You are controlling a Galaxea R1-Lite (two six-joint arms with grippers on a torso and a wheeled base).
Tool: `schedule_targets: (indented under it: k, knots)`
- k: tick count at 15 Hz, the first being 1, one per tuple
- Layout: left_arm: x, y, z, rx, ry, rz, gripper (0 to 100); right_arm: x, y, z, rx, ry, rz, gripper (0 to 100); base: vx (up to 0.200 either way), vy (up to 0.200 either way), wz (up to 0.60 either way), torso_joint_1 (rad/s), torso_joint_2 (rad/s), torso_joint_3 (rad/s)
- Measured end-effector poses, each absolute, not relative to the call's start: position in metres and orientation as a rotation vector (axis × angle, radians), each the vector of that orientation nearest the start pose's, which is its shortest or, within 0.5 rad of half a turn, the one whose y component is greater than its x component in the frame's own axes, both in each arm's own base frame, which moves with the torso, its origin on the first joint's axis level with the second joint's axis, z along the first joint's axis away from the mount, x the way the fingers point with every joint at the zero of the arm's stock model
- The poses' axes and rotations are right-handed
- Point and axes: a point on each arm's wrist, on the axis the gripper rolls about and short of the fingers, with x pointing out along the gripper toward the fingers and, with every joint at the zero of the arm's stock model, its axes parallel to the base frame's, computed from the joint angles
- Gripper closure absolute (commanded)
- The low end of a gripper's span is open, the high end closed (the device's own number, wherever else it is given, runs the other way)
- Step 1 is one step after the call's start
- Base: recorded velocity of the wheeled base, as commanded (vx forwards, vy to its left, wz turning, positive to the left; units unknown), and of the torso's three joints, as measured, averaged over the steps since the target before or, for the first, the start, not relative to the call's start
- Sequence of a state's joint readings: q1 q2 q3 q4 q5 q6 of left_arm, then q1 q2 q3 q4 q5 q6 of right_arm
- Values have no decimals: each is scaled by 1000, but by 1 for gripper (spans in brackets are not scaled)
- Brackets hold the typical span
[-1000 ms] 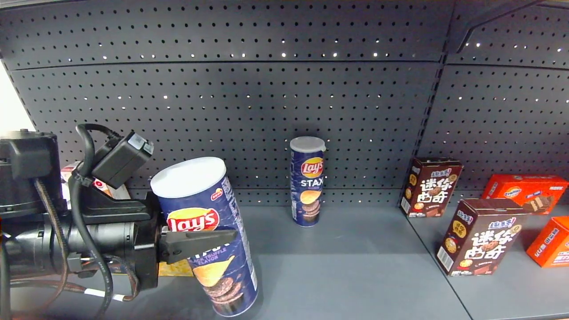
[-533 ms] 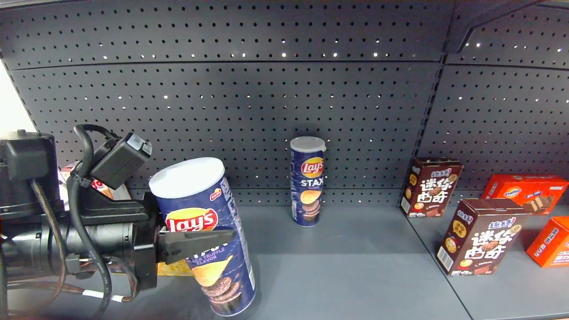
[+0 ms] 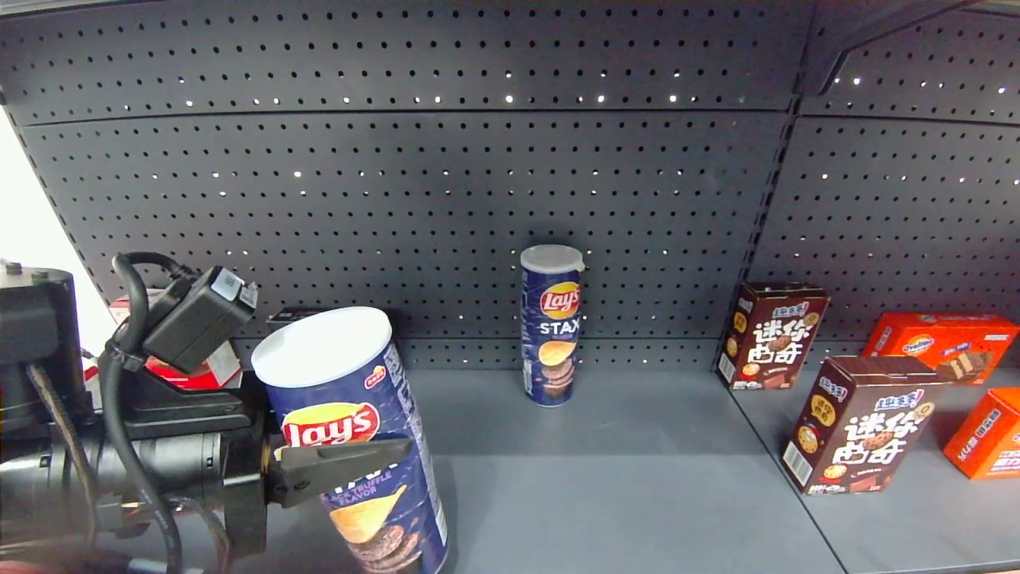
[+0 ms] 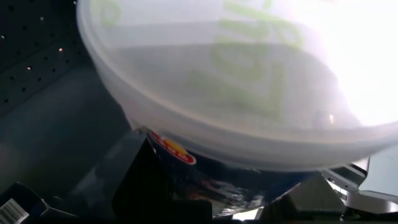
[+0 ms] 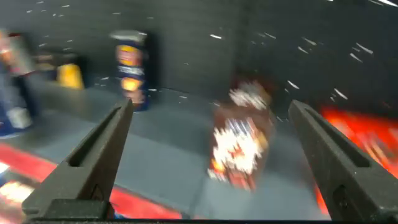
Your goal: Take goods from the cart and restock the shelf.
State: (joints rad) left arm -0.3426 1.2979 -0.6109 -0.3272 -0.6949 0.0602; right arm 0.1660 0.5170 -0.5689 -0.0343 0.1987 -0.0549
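The left gripper (image 3: 351,466) is clamped on a tall blue chip can (image 3: 339,399) at the near left of the shelf (image 3: 621,470). One dark finger crosses the label at mid-height and the other is hidden behind the tube. Gripping at the middle probably keeps the long tube balanced and leaves its base free to be set down. The can leans a little, with its white lid (image 3: 320,345) tipped toward the left. Its base is cut off at the lower edge of the head view, so I cannot tell whether it touches the shelf or hangs just above it. In the left wrist view the lid (image 4: 236,81) sits so close to the lens that little else can be made out. A second can (image 3: 551,323) of the same kind stands upright far back against the pegboard (image 3: 446,199), well apart from the held one, and it seems to mark the row the new can should join. The right gripper (image 5: 211,106) is empty with its fingers spread wide, facing the shelf from the right. Its view is smeared, though the far can (image 5: 130,68) and a brown box (image 5: 242,140) can be recognised. Brown boxes (image 3: 865,422) and orange boxes (image 3: 940,343) fill the right bay. A red and white pack (image 3: 199,371) is largely hidden behind the left arm.
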Motion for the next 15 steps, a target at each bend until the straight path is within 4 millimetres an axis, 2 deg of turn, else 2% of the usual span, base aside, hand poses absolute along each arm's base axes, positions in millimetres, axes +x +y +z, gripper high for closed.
schedule_targets:
  k: [1,3,6,8,11,15]
  knots:
    - [176,-78,202,-12,339,-1037,100,29,11,254,-66,-58,426,0,0,0,0,0,0,0]
    - [175,-77,202,-12,337,-1036,100,65,28,263,-80,38,549,0,0,0,0,0,0,0]
    - [174,-76,203,-12,334,-1032,100,112,67,261,-116,145,650,0,0,0,0,0,0,0]
    - [172,-75,205,-12,323,-1036,100,135,90,258,-135,184,670,0,0,0,0,0,0,0]
    - [170,-76,206,-11,312,-1045,100,167,118,256,-149,222,671,0,0,0,0,0,0,0]
    - [170,-76,206,-9,311,-1049,100,200,146,240,-150,266,498,0,0,0,0,0,0,0]
